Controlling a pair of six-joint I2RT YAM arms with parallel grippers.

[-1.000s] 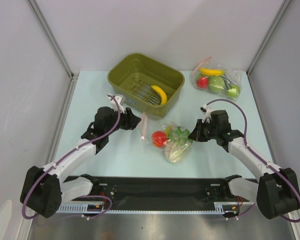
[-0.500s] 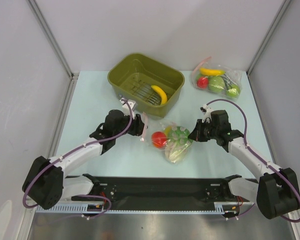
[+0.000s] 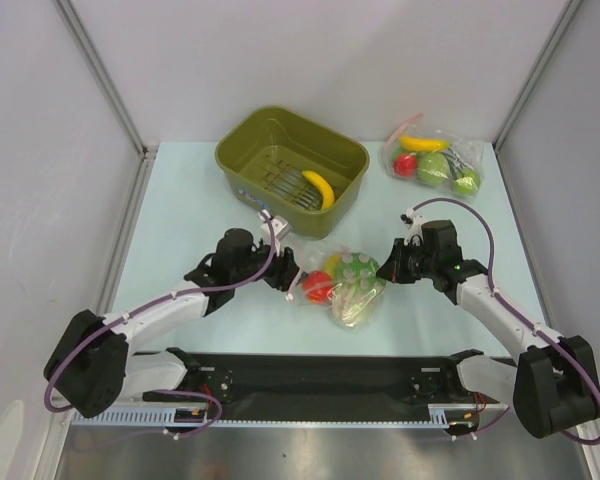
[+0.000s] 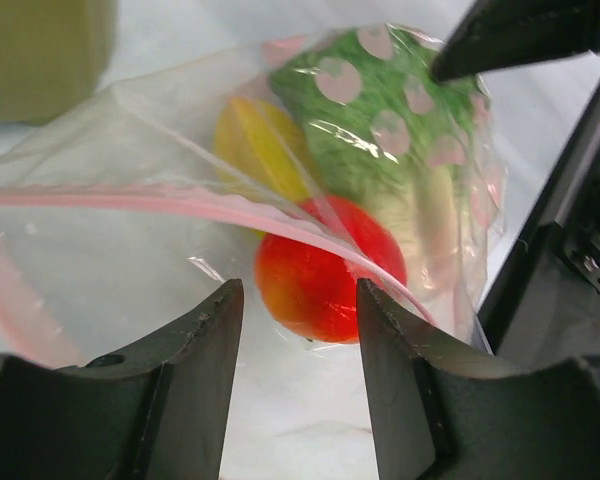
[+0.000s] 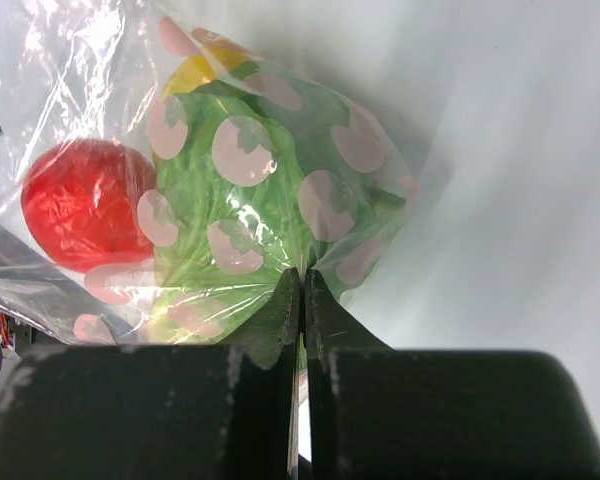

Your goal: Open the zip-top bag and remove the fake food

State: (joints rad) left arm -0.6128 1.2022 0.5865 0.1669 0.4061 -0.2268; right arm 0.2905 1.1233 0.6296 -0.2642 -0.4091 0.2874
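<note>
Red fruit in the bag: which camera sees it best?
Left wrist view: the red fruit is big and central. Right wrist view shows it off at the left side; top view shows it tiny.

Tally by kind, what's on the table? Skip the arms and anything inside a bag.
Clear bags: 2, the near bag and the far bag
Bins: 1, the green bin
Loose bananas: 1, the banana lying in the bin
Total: 4
</note>
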